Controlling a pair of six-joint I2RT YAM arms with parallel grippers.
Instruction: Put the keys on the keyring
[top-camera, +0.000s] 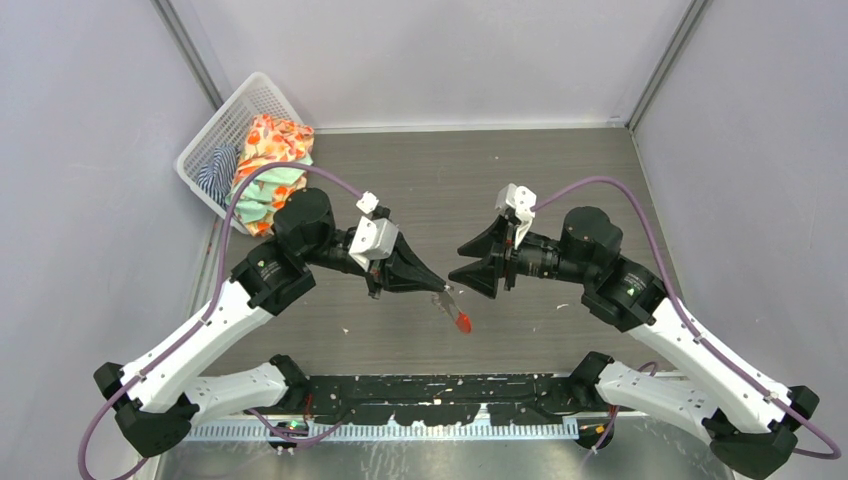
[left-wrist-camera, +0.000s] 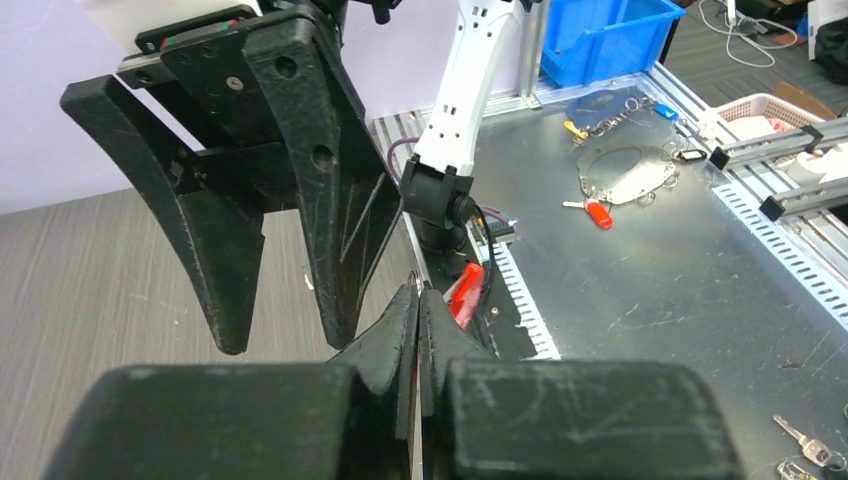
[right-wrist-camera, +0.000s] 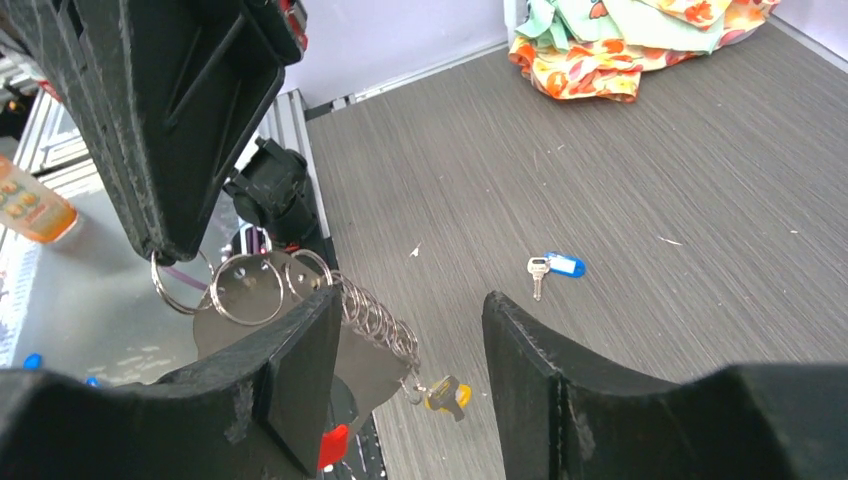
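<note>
My left gripper (top-camera: 437, 287) is shut on the keyring (top-camera: 451, 304) and holds it above the table; its flat red oval tag (top-camera: 464, 323) hangs below. In the right wrist view the keyring's rings (right-wrist-camera: 245, 288) hang from the left gripper's tip (right-wrist-camera: 165, 243). A spiral of rings leads down to the yellow-headed key (right-wrist-camera: 447, 394), which dangles at its end. The blue-headed key (right-wrist-camera: 555, 266) lies flat on the table, apart from both grippers. My right gripper (top-camera: 457, 264) is open and empty, facing the left gripper's tip close by, with the ring spiral near its left finger (right-wrist-camera: 300, 370).
A white basket (top-camera: 222, 125) with striped cloth stands at the back left corner, and flowered cloth (top-camera: 272, 165) spills beside it. Grey walls close the back and sides. The arm bases sit along the table's near edge (top-camera: 430, 385).
</note>
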